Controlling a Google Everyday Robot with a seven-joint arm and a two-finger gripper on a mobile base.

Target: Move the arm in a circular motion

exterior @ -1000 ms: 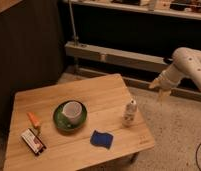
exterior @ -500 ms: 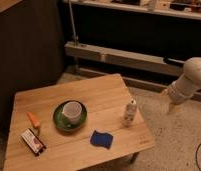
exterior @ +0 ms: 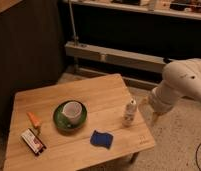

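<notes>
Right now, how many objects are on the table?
6: cup on green plate centre, orange piece and packet left, blue cloth front, white bottle right edge; end effector just beyond it.

Warm, dim light falls from above on the tabletop (exterior: 109, 95); the upper half of the frame is mostly dark. The arm (exterior: 186, 82) at the right edge catches the brightest light (its underside is shaded). The gripper (exterior: 155, 115) hangs in duller light right of centre, just beside the tabletop's edge.
</notes>
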